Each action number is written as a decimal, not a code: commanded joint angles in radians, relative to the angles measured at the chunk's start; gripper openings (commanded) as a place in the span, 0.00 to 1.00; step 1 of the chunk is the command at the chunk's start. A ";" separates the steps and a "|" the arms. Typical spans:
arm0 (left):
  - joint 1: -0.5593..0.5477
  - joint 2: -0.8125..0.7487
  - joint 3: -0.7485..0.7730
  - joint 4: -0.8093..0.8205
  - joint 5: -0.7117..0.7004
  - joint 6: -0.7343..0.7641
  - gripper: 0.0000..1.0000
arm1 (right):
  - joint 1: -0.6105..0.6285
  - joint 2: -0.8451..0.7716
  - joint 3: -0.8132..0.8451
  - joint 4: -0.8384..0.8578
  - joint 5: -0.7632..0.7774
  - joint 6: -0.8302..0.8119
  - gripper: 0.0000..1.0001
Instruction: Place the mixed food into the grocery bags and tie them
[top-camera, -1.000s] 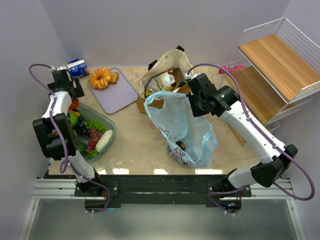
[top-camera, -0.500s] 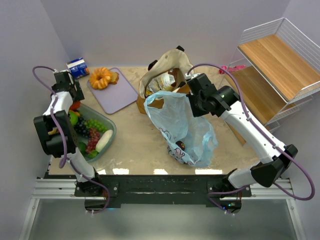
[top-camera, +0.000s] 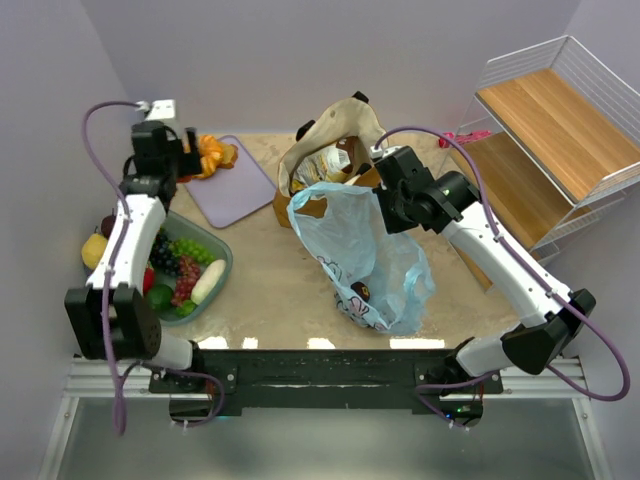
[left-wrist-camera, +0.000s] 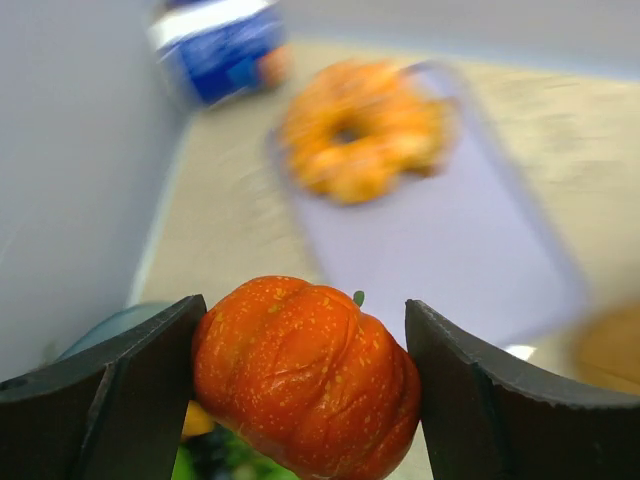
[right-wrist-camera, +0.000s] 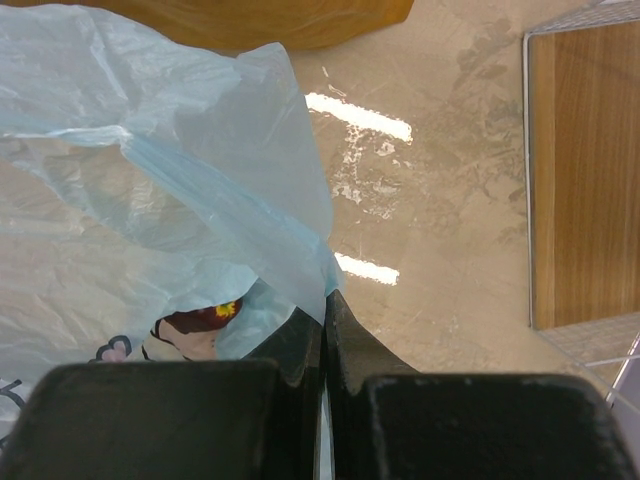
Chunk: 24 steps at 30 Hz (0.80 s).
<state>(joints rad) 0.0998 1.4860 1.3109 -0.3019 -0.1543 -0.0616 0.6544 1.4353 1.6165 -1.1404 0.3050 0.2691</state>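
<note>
My left gripper (left-wrist-camera: 305, 385) is shut on a ribbed orange fruit (left-wrist-camera: 305, 375) and holds it in the air over the far end of the teal tub (top-camera: 215, 285). In the top view this gripper (top-camera: 178, 152) is by the purple board's left edge. My right gripper (right-wrist-camera: 322, 312) is shut on the rim of the light-blue plastic bag (right-wrist-camera: 150, 190) and holds it up and open; the top view shows this gripper (top-camera: 385, 197) at the bag's (top-camera: 365, 255) upper right. A dark item (top-camera: 358, 292) lies inside. The mustard tote (top-camera: 330, 150) stands behind it with packets inside.
A purple cutting board (top-camera: 240, 190) carries a ring pastry (left-wrist-camera: 365, 130). A blue and white container (left-wrist-camera: 215, 45) sits by the left wall. The tub holds grapes (top-camera: 185, 265) and other fruit; a yellow pear (top-camera: 94, 249) lies at its left. A wire rack (top-camera: 560, 130) stands at the right.
My left arm has risen from the tub's far corner and swung right towards the purple board, carrying the orange fruit. The right arm and the blue bag have not moved.
</note>
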 joint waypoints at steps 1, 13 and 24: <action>-0.257 -0.240 0.015 0.090 0.195 0.011 0.51 | 0.002 -0.001 0.042 -0.002 0.014 -0.005 0.00; -0.981 -0.426 -0.150 0.317 0.309 -0.184 0.48 | 0.002 0.002 0.040 0.011 0.009 -0.014 0.00; -1.074 -0.233 -0.125 0.264 0.305 -0.141 0.95 | 0.004 -0.032 0.020 -0.001 0.025 -0.013 0.00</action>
<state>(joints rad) -0.9703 1.2686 1.1458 -0.0555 0.1787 -0.2337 0.6544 1.4349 1.6180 -1.1381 0.3058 0.2657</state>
